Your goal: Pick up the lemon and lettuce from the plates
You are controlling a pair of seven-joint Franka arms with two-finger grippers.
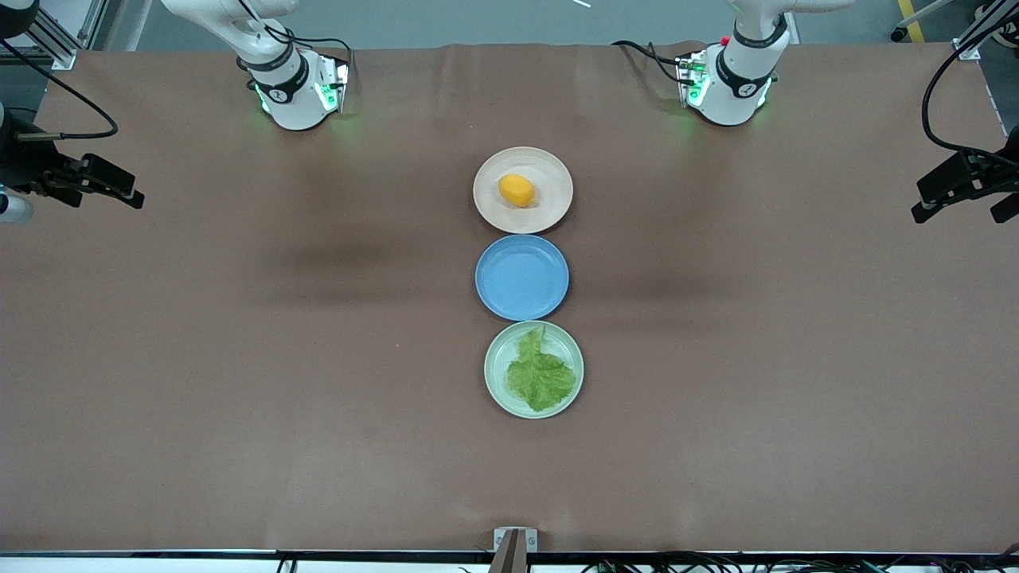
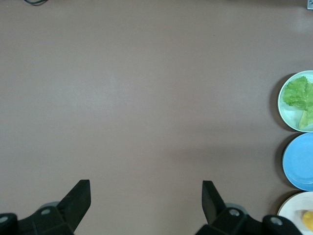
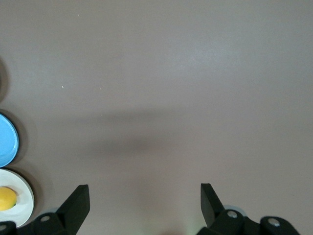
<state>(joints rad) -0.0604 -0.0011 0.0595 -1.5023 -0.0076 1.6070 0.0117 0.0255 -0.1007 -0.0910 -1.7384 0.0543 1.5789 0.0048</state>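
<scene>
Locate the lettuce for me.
In the front view the lettuce lies on the mint green plate, nearest the front camera of the three plates, right beside the empty blue plate.

You find no readable text, brand, number or label in any of the three views. The only marks are small dark emblems on the white arm joints at the upper left (image 1: 278, 94) and upper right (image 1: 743, 90) of the front view, too small to make out.
</scene>
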